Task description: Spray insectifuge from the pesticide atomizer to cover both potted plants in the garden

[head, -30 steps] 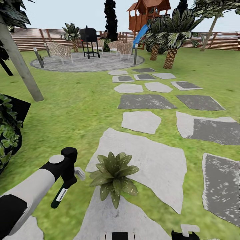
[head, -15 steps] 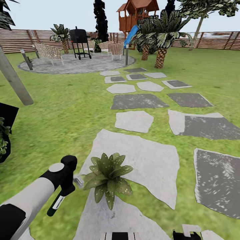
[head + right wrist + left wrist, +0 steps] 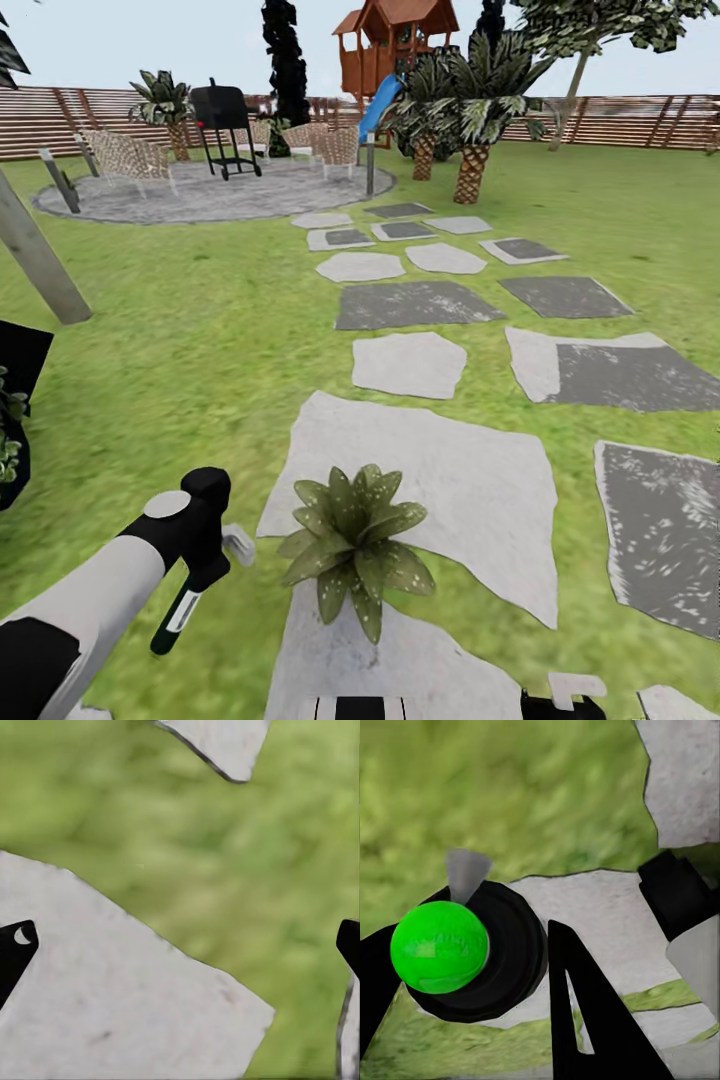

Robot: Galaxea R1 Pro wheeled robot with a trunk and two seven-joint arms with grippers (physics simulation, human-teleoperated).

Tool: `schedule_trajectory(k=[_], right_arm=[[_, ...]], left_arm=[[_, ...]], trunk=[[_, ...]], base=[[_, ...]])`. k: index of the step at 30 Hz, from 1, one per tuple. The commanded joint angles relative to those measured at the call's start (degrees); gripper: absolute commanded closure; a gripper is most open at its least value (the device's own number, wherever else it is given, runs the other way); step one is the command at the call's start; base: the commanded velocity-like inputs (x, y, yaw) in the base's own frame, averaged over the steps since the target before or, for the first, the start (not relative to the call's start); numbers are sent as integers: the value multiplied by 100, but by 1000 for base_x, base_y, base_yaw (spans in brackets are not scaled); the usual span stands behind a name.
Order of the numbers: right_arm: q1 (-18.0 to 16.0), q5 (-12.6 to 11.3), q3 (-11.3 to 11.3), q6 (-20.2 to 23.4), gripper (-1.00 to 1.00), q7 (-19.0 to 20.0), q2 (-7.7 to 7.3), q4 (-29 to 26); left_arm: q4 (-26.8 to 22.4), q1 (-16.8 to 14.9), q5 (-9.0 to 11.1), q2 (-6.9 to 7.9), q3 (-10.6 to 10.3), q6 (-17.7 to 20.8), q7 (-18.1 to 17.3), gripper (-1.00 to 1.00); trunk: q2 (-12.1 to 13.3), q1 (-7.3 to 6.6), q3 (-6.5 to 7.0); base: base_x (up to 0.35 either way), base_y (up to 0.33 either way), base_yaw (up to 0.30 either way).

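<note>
Green and round, the cap of the pesticide atomizer (image 3: pixel 439 946) sits between the fingers of my left gripper (image 3: pixel 472 967), which are closed around its dark body; a pale nozzle pokes out beside the cap. In the head view my left gripper (image 3: pixel 200 545) hangs low over the grass, just beside a potted plant (image 3: pixel 355 545), a low rosette of pointed speckled leaves where two pale stepping stones (image 3: pixel 440 480) meet. I see only this one plant of the two.

My right gripper (image 3: pixel 180 945) holds nothing; its two dark fingertips stand far apart over stone and lawn (image 3: pixel 200 340).

What could go wrong, as I judge it: the nozzle seems to point past the plant, so spray could land on grass and leave the leaves only partly covered. A low sweep could also brush the leaves.

Room to move is good: open lawn ahead and to my right. On my left, a dark shrub (image 3: pixel 12 420) and a grey tree trunk (image 3: pixel 40 270) narrow the space.
</note>
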Motion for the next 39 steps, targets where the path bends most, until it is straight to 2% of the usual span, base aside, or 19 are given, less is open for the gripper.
schedule_trajectory(k=[1, 8, 13, 15, 19, 24, 26, 29, 30, 32, 34, 37, 39], right_arm=[[-3, -43, 49, -14, -100, -18, 1, 1], [-3, -43, 49, -14, -100, -18, -1, 1], [-3, -43, 49, -14, -100, -18, 1, 1], [-2, -43, 49, -14, -100, -18, 0, 1], [-2, -43, 49, -14, -100, -21, 1, 1], [-3, -22, 62, -14, -100, -34, -5, 7], [-2, -18, 66, -14, -100, -29, -13, 12], [-3, -5, 74, -14, -100, -20, -8, 18], [-2, -2, 75, -14, -100, -19, -8, 18], [-2, -2, 75, -14, -100, -19, -7, 19], [-2, -7, 76, -14, -100, -21, -7, 14], [-2, -15, 69, -14, -100, -32, -7, 11], [-3, -22, 67, -14, -100, -29, -1, 4]], left_arm=[[-14, 10, -33, 9, -25, 59, -52, 100], [-9, 60, -41, 8, -21, 59, -50, 100], [0, 94, -41, 5, -23, 59, -50, 100], [1, 162, -39, 5, -25, 59, 50, 100], [-13, 336, 37, 12, -7, 54, 517, 100], [-54, 360, 153, -31, 34, 49, 612, 100], [-58, 413, 159, 1, 97, 48, 621, 100], [-67, 675, 157, 76, 550, -8, 897, 100], [-64, 758, 161, 93, 738, -57, 1188, 100], [-25, 845, 225, 109, 1135, -369, 1701, 100], [4, 972, 422, 109, 1743, -1042, 2207, 100], [15, 1069, 542, 91, 2341, -1404, 2767, 100], [17, 1090, 570, 69, 2531, -1484, 2929, 100]], trunk=[[-2, 1, -5], [-2, 1, -5], [-2, 1, -5], [-2, 1, -5], [-2, 1, -5], [-2, 1, -5], [-2, 1, -5], [-2, 1, -5], [-2, 1, -5], [-2, 1, -5], [-2, 1, -5], [-2, 1, -5], [-2, 1, -5]], base=[[188, 292, -293], [22, 324, -297], [-5, 81, -298], [0, 6, -298], [0, 1, -242], [0, 0, -35], [0, 0, -2], [0, 0, 0], [0, 0, 0], [0, 0, 0], [0, 0, 0], [0, 0, 0], [0, 0, 0]])
